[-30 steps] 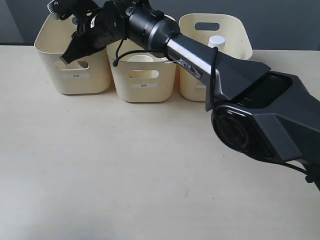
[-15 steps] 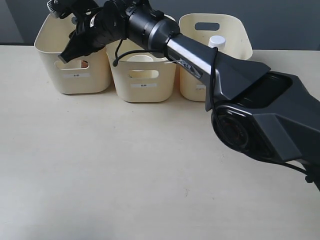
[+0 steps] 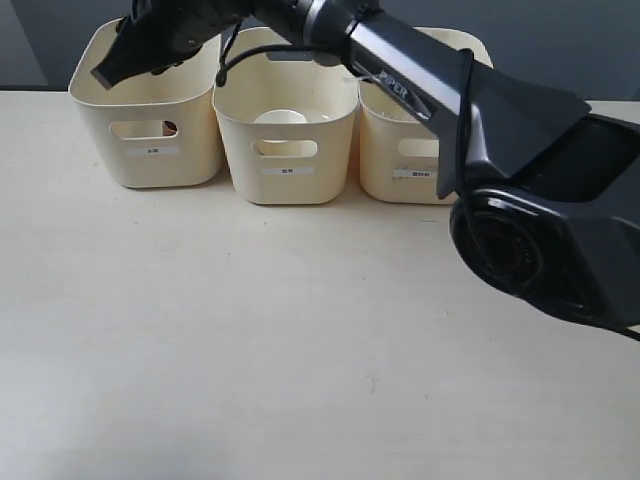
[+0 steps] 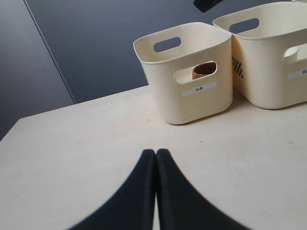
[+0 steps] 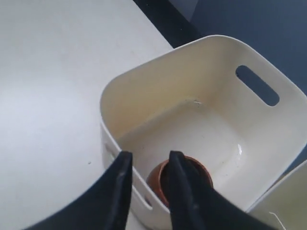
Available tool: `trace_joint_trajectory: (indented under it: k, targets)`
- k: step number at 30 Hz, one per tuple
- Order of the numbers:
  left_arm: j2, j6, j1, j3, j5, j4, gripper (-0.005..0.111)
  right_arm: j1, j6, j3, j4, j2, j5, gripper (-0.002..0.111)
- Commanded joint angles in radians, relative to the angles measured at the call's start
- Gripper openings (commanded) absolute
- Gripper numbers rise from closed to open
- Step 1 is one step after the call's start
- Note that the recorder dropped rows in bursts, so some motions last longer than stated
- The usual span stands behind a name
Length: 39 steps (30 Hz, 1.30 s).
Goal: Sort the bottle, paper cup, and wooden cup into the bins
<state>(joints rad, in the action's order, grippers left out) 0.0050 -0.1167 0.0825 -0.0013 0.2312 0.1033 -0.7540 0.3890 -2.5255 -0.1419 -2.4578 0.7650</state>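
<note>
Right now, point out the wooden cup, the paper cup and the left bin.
Wooden cup [image 5: 156, 184]: right wrist view, side wall.
Paper cup [image 3: 281, 118]: exterior view, rim.
Left bin [image 3: 108, 150]: exterior view, front wall.

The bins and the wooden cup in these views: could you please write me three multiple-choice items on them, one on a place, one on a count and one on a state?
1. Which bin, as the exterior view shows them, holds the wooden cup?
A. the middle one
B. the left one
C. the right one

2. How many cream bins stand on the table?
A. two
B. three
C. four

3. How does the left gripper stand?
A. shut and empty
B. wide open
C. shut on the wooden cup

Answers:
1 B: the brown cup shows through the handle cut-out of the left bin.
2 B: three matching bins stand side by side in one row.
3 A: its fingers meet with nothing between them.
</note>
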Motion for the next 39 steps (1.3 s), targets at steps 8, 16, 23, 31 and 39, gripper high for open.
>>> trace_joint_trajectory:
  k: [8,16,23,31,39]
  targets:
    - [-0.005,0.002,-0.003,0.001,-0.006,0.003,0.0,-0.075,0.03,-0.006,0.03,0.169,0.285,-0.001]
    - [-0.005,0.002,-0.003,0.001,-0.006,0.003,0.0,-0.145,0.041,-0.006,0.046,0.279,0.388,-0.001]
    - [-0.005,0.002,-0.003,0.001,-0.006,0.003,0.0,-0.229,0.037,-0.006,0.142,0.39,0.424,-0.001]
    - [-0.005,0.002,-0.003,0.001,-0.006,0.003,0.0,-0.325,-0.025,-0.006,0.294,0.54,0.456,-0.001]
    - [-0.005,0.002,-0.003,0.001,-0.006,0.003,0.0,-0.451,-0.131,-0.006,0.49,0.701,0.456,-0.001]
